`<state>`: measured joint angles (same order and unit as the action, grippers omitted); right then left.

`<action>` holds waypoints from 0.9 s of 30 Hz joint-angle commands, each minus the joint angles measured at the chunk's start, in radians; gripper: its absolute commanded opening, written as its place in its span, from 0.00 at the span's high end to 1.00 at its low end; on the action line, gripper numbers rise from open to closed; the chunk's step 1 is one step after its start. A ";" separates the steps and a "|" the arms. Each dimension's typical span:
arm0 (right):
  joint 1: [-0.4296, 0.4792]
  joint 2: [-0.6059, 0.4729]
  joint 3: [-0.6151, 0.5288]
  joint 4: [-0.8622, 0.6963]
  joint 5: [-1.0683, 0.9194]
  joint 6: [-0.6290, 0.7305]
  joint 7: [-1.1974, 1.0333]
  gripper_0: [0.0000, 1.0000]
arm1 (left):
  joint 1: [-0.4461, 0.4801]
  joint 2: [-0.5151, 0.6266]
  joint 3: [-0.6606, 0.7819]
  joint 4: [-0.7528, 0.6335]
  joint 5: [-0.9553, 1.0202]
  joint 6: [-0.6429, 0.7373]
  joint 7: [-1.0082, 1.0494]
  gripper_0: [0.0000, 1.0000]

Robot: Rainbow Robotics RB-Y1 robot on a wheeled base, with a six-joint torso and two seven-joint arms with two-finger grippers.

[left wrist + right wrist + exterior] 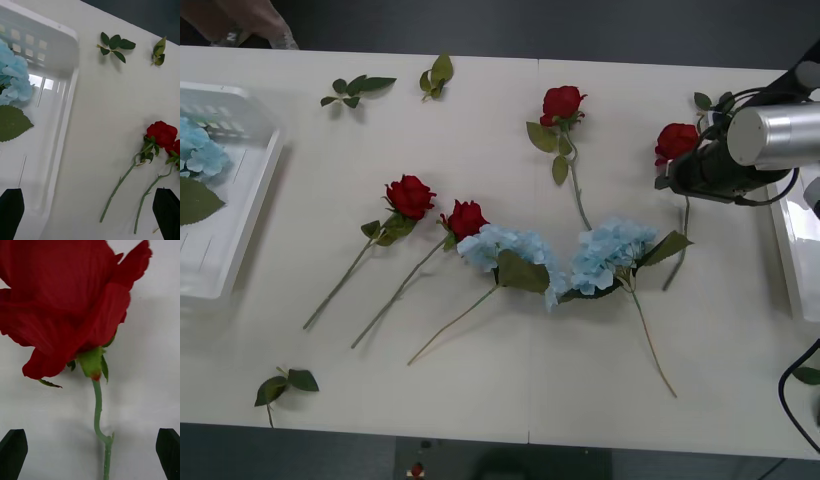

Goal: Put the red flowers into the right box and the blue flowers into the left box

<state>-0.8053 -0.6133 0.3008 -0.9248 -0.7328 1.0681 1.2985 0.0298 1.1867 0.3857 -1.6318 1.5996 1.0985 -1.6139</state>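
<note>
The right pincer (92, 453) hung wide open astride a rose (676, 141) stem, poised to grip; the left pincer (90, 213) gaped empty over the left box (56, 157).

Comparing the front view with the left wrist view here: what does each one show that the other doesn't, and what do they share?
Front view alone: the right gripper at the far-right red rose, a third rose farther back, two blue hydrangeas on the table, and the right box.
Left wrist view alone: the left gripper open, above the left box's edge.
Shared: the left box holding a blue hydrangea, two red roses side by side, and two loose leaf sprigs.
</note>
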 commanded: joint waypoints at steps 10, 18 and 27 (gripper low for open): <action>-0.037 0.037 -0.015 0.052 0.043 -0.069 0.041 0.00 | -0.330 0.002 -0.324 -0.007 -0.227 -0.009 0.043 0.00; -0.037 0.052 -0.015 0.073 0.055 -0.088 0.041 0.00 | -0.465 -0.082 -0.501 0.006 -0.385 -0.055 0.078 0.00; -0.035 0.055 -0.015 0.076 0.064 -0.092 0.041 1.00 | -0.584 -0.150 -0.709 0.076 -0.478 -0.144 0.108 0.00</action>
<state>-0.8053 -0.5661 0.3008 -0.8393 -0.6735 0.9870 1.2985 -0.4916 1.0340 -0.2799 -1.5863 1.1298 0.9755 -1.5460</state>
